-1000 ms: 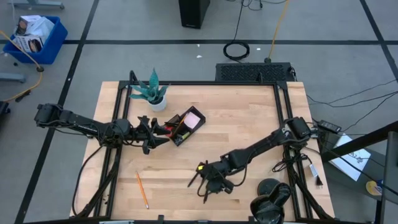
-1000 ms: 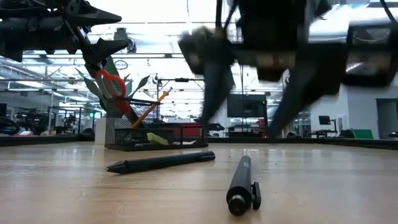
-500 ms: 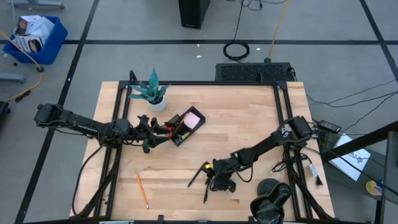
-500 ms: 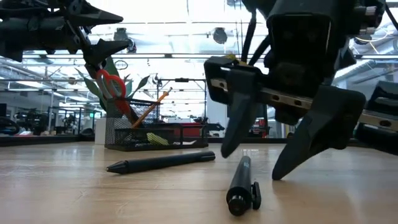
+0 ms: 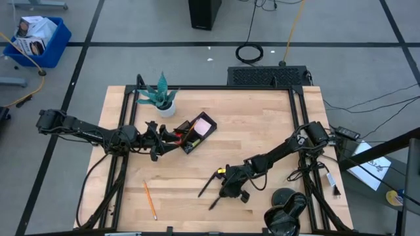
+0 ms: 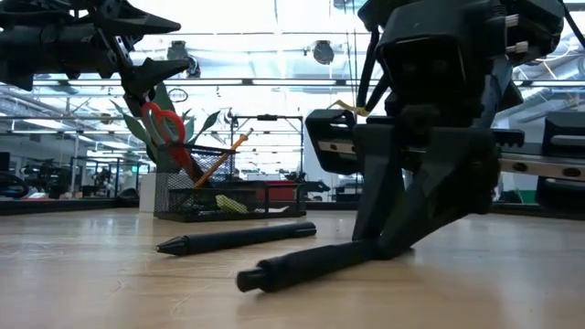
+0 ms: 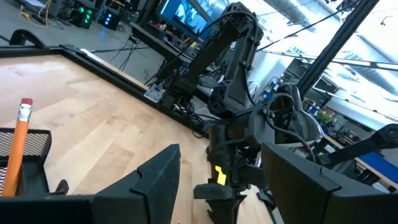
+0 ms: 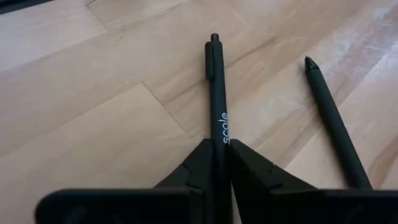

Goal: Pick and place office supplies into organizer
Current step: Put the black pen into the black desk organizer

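My right gripper (image 5: 225,191) is down on the table near its front edge, shut on a slim black pen (image 8: 215,93). A second black pen (image 5: 209,184) lies flat on the table just to the left of it. My left gripper (image 5: 167,142) hovers open beside the black organizer (image 5: 197,133); its wrist view shows nothing between the fingers. Red-handled scissors (image 6: 164,125) and an orange pencil (image 6: 222,155) stand in the organizer, handles and eraser end up. The pink sticky-note pad (image 5: 204,124) lies in it. My right gripper pinches the pen's barrel (image 8: 219,138) between its two fingers. The fingers slant down from the table's right side, and the pen runs forward out of them. In the low view the pen lies low along the table, its free end (image 6: 249,279) at the wood.
An orange pencil (image 5: 149,200) lies near the table's front left. A potted green plant (image 5: 159,97) stands behind the organizer at the far left. A dark round object (image 5: 285,210) sits at the front right corner.
My right gripper has come down onto the pen and shut on it. The pen has turned about on the table: it pointed at the low camera before and now lies slantwise, its free end swung toward the left.
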Controlling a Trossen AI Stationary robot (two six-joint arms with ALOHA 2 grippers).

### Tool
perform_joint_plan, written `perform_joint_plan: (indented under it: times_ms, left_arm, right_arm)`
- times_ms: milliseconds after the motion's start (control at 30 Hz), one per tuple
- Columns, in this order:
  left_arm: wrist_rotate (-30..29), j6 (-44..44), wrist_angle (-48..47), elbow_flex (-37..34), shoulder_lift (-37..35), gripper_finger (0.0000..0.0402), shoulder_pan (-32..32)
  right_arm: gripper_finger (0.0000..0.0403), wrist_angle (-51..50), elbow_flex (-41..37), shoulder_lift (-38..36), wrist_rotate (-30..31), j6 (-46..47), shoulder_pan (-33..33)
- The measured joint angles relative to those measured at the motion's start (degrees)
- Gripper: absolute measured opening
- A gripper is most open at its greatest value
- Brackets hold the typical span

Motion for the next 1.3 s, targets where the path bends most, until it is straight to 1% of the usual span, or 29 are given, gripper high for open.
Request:
perform_joint_plan:
  times_ms: [200,467,633,767,867,1000,1200,1300]
  left_arm:
    - [0.0,0.0,0.0,0.0,0.0,0.023,0.0]
    - [0.0,0.2,0.0,0.0,0.0,0.023,0.0]
    - [0.0,0.9,0.0,0.0,0.0,0.023,0.0]
    - [0.0,1.5,0.1,0.0,0.0,0.023,0.0]
    - [0.0,3.6,0.6,0.0,0.0,0.023,0.0]
    - [0.0,9.3,3.9,0.0,0.0,0.023,0.0]
    - [2.1,19.3,9.4,0.0,0.0,0.023,0.0]
    - [3.0,23.4,9.7,0.0,0.0,0.023,-0.3]
  right_arm:
    - [0.0026,0.5,0.0,0.0,0.7,1.6,-0.2]
    - [0.003,7.1,-0.2,0.3,2.4,7.7,-0.3]
    - [0.0026,11.7,-0.2,-0.2,2.0,7.9,-0.2]
    - [0.0031,14.5,-0.2,-2.7,2.0,9.0,-0.2]
    - [0.0029,16.7,-0.1,-5.4,5.1,12.4,-0.3]
    - [0.0024,18.0,-0.1,-9.2,11.0,14.2,-0.4]
    - [0.0027,29.2,-0.1,-11.2,21.1,15.5,-0.6]
    - [0.0025,34.2,-0.1,-11.2,26.9,15.4,-1.0]
